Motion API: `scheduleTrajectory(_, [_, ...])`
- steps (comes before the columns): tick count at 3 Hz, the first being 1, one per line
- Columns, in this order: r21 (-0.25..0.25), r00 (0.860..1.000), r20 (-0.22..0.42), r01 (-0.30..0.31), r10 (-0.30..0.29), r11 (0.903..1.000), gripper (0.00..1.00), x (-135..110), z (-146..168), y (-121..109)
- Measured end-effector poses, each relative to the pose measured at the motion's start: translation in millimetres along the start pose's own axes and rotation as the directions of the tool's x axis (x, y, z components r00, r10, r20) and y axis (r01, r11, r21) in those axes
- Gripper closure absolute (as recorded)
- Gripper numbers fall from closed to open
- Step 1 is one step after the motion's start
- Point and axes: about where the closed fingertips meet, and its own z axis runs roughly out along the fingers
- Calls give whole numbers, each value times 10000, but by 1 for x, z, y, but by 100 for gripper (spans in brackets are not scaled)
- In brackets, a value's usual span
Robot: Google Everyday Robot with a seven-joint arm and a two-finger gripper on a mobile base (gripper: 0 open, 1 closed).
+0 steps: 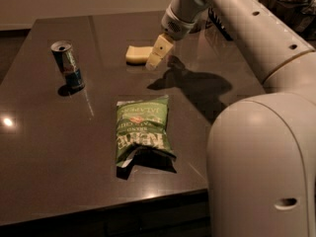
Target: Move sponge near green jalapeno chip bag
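The pale yellow sponge [137, 54] lies on the dark table [44, 132] toward the back middle. My gripper [157, 53] hangs from the white arm just right of the sponge, its cream fingers [161, 47] overlapping the sponge's right end; I cannot tell whether they touch it. The green jalapeno chip bag [141, 129] lies flat near the front middle of the table, well in front of the sponge.
A silver-blue drink can [67, 65] stands at the left. My arm's large white body [261, 157] fills the right side of the view. A dark wire basket [219, 26] sits at the back right, behind the arm. The table's front edge runs just below the bag.
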Motion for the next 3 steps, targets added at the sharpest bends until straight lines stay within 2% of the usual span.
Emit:
scheduleTrajectory(2, [-101, 9994, -18, -347, 347, 9993, 0, -18, 41, -13])
scheduleTrajectory(3, [-80, 9991, -174, -381, 380, 9992, 18, -23, 53, -17])
